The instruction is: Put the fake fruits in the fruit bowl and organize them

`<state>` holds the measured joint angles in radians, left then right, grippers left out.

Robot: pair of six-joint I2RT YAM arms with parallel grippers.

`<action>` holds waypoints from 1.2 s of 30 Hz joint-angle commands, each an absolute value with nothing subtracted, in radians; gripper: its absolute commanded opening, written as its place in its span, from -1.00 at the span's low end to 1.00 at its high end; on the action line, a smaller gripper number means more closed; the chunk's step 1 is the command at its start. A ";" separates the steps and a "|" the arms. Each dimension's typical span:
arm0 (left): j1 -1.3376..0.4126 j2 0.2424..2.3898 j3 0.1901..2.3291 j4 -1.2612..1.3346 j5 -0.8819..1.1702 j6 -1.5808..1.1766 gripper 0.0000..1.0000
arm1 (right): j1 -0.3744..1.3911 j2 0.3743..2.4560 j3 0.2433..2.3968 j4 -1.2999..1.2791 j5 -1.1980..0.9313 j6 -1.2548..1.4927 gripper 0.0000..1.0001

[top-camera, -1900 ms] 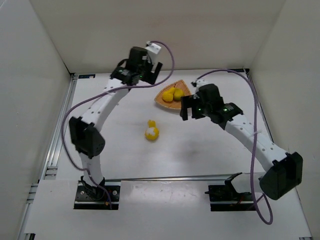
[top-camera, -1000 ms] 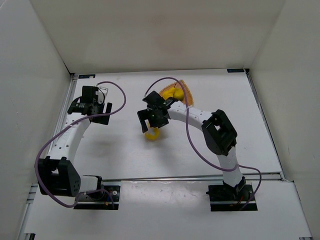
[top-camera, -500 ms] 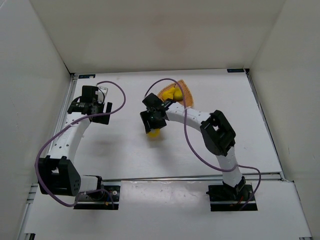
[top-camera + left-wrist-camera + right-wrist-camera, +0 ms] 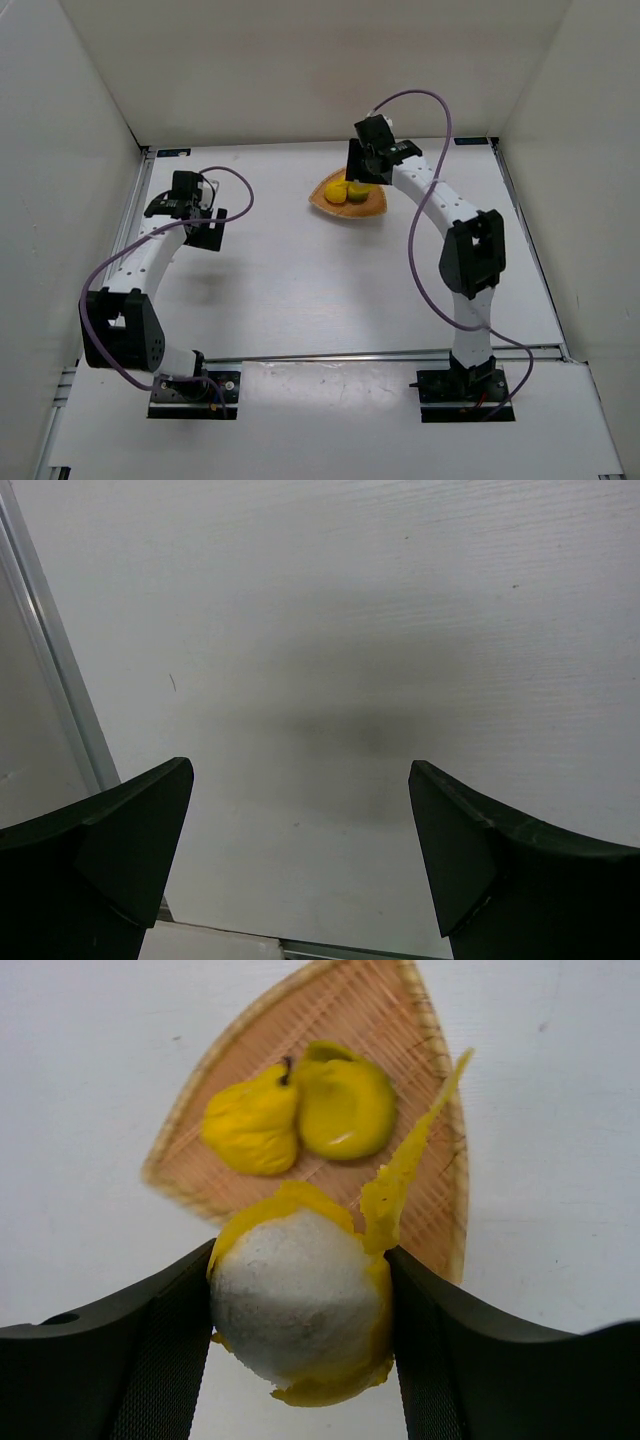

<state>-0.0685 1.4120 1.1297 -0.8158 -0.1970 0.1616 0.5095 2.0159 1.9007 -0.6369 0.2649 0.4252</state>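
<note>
The fruit bowl [image 4: 372,207], tan and woven, lies at the back of the table with two yellow fake fruits in it: a pear-shaped one [image 4: 250,1125] and a rounder yellow-green one [image 4: 345,1105] side by side. My right gripper [image 4: 300,1305] hangs above the bowl's [image 4: 350,1015] near edge, shut on a third fake fruit [image 4: 285,1300], yellow with a large white patch and a loose yellow flap. In the top view this gripper [image 4: 362,172] hides the held fruit. My left gripper [image 4: 300,850] is open over bare table at the left [image 4: 203,232].
White walls close in the table at the back and both sides. A metal rail [image 4: 128,235] runs along the left edge, close to my left gripper, and shows as a rail [image 4: 60,680] in the left wrist view. Purple cables loop off both arms.
My right gripper closed on the white-patched fruit at mid-table, lifted it and carried it back and right to above the bowl. The left arm has moved down and to the left.
</note>
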 commanded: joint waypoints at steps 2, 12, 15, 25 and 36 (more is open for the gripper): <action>-0.064 1.431 1.176 -0.813 -0.229 0.149 1.00 | 0.489 2.132 1.980 -0.676 0.324 0.460 -0.28; -0.064 1.440 1.177 -0.813 -0.258 0.129 1.00 | 0.476 2.043 1.916 -0.687 0.399 0.471 1.00; -0.064 1.440 1.203 -0.813 -0.249 0.104 1.00 | 0.476 1.936 1.861 -0.687 0.454 0.483 1.00; -0.064 1.342 1.194 -0.813 -0.262 0.066 1.00 | 0.224 1.293 1.326 -0.678 0.344 0.454 1.00; -0.064 1.223 1.152 -0.834 -0.339 0.025 1.00 | -0.020 0.741 0.785 -0.750 0.193 0.548 1.00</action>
<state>-0.0681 1.2606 1.1625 -0.8196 -0.3035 0.0555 -0.0151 0.8150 0.7868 -0.7704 0.2539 0.5220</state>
